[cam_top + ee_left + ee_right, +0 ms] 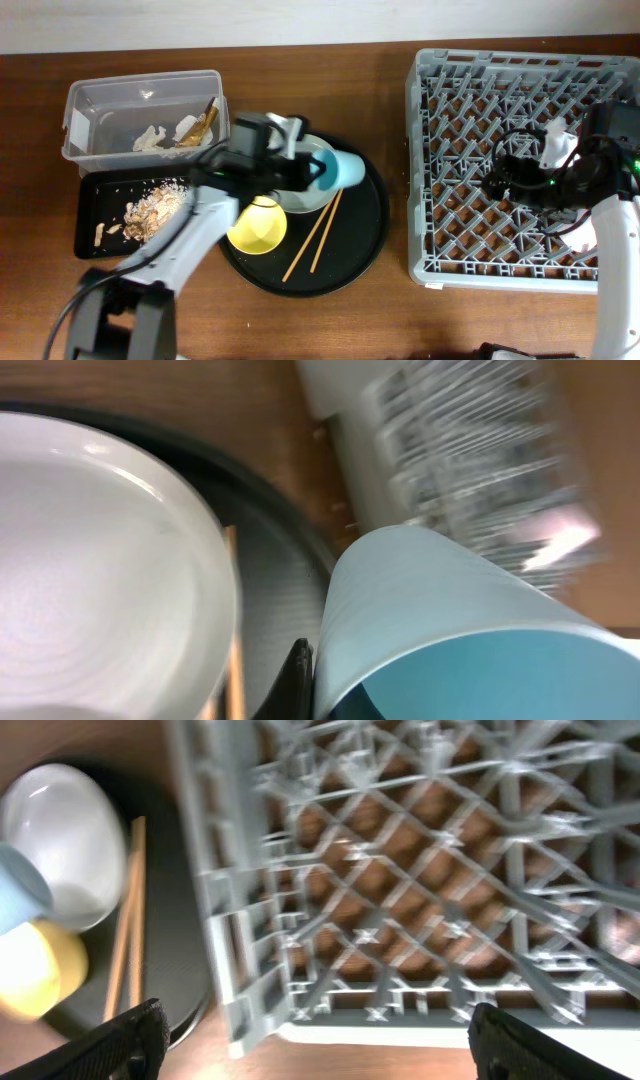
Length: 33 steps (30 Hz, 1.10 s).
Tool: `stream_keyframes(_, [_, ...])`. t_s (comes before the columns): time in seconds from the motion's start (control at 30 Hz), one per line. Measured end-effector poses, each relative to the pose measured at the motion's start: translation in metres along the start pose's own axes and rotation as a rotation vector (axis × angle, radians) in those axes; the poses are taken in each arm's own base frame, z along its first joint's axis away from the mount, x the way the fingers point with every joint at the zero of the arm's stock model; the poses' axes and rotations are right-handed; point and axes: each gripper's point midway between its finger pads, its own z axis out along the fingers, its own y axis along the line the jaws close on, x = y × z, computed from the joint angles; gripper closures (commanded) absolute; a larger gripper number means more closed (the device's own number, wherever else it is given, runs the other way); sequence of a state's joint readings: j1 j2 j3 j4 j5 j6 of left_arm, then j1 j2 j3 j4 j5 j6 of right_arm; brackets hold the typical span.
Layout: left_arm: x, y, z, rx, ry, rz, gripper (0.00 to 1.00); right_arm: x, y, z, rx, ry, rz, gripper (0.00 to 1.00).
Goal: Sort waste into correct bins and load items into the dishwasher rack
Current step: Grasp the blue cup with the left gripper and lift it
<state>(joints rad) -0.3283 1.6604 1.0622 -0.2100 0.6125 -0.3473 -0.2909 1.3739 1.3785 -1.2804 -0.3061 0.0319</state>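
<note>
Left tool [316,172] pinches the light blue cup [348,168] over the round tray [365,232]. Right tool [325,1050] gapes empty above the rack [470,100], which its arm partly hides. Clear tub [90,95] holds paper [152,138], black tray [95,200] scraps [150,208].

My left pincer [320,172], closed on the light blue cup [345,168], works in tight quarters over the round black tray [362,240]: plate [100,560] beneath, yellow bowl [257,228] just beside, chopsticks [318,235] slanting across the tray floor. A narrow bare strip of table [398,130] separates tray from dishwasher rack [418,180]. The rack's wall and upright pegs obstruct low passage under my spread right pincer [320,1032].
</note>
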Motion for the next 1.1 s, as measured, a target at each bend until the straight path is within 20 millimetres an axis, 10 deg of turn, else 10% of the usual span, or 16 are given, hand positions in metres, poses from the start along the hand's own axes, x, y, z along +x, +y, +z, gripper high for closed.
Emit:
stream_keyframes(0.37, [0.001,-0.074,-0.062,0.621,0.12,-0.053,0.99,0.032,0.138,-0.002,-0.63,0.076,-0.473,0.02])
stream_keyframes(0.67, [0.007,-0.088,-0.071,0.712,0.161,-0.041,1.0,0.061,0.221,-0.012,-0.897,0.053,-0.764,0.02])
stream_keyframes(1.1, [0.012,-0.097,-0.08,0.783,0.199,-0.052,0.99,0.068,0.241,-0.014,-0.944,0.023,-0.855,0.06])
